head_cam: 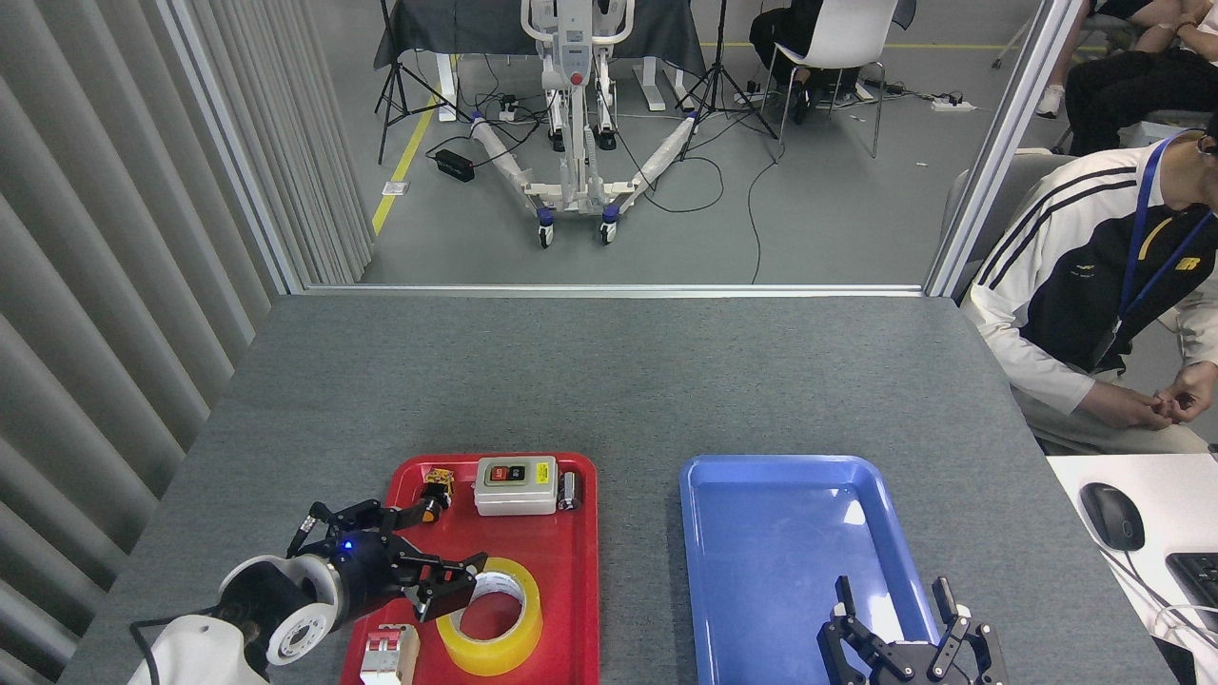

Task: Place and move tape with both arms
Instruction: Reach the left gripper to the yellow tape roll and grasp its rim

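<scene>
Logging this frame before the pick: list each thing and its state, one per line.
tape: flat in red tray, not gripped
left gripper: open, over the tape's left edge
right gripper: open, empty, over blue tray
red tray: holds tape, switch box, small parts
blue tray: empty
switch box: at red tray's far end

A robotics lab is shown. At the top centre a wheeled white lift stand (574, 114) is seen among tripods (720, 67) and floor cables (723, 181). A grey bench (609, 381) is enclosed by partition panels (114, 219), and a lanyard-wearing person (1094, 285) is seated at right.
</scene>
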`<act>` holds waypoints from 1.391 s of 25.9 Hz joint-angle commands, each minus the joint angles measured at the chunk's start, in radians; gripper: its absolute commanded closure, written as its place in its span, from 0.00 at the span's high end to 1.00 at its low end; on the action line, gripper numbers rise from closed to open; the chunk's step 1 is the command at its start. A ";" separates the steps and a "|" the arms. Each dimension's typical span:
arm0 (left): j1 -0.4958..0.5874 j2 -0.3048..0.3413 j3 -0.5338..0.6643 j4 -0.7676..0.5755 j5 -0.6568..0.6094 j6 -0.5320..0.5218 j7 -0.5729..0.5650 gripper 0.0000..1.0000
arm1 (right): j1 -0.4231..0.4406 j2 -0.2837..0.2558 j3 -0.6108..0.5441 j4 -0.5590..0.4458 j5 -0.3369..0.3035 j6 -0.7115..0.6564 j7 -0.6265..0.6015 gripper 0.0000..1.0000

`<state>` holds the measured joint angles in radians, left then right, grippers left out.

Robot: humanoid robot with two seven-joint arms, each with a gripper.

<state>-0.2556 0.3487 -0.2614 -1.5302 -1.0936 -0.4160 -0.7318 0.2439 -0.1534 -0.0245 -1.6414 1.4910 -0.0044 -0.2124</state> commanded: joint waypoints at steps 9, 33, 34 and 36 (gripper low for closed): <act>-0.080 -0.028 -0.056 0.171 -0.005 -0.003 -0.117 0.93 | 0.002 0.002 0.002 0.000 0.000 -0.003 -0.001 1.00; -0.119 -0.066 -0.028 0.234 0.098 -0.211 -0.244 0.00 | 0.005 0.003 0.003 0.003 0.000 -0.008 0.001 1.00; -0.122 -0.079 0.010 0.234 0.158 -0.248 -0.242 0.00 | 0.005 0.003 0.002 0.003 0.000 -0.008 -0.001 1.00; -0.134 -0.122 0.083 0.236 0.300 -0.336 -0.236 0.00 | 0.006 0.003 0.003 0.005 0.000 -0.008 -0.001 1.00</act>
<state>-0.3792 0.2702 -0.2574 -1.2946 -0.9445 -0.6401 -0.9772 0.2486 -0.1503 -0.0222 -1.6382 1.4910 -0.0119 -0.2146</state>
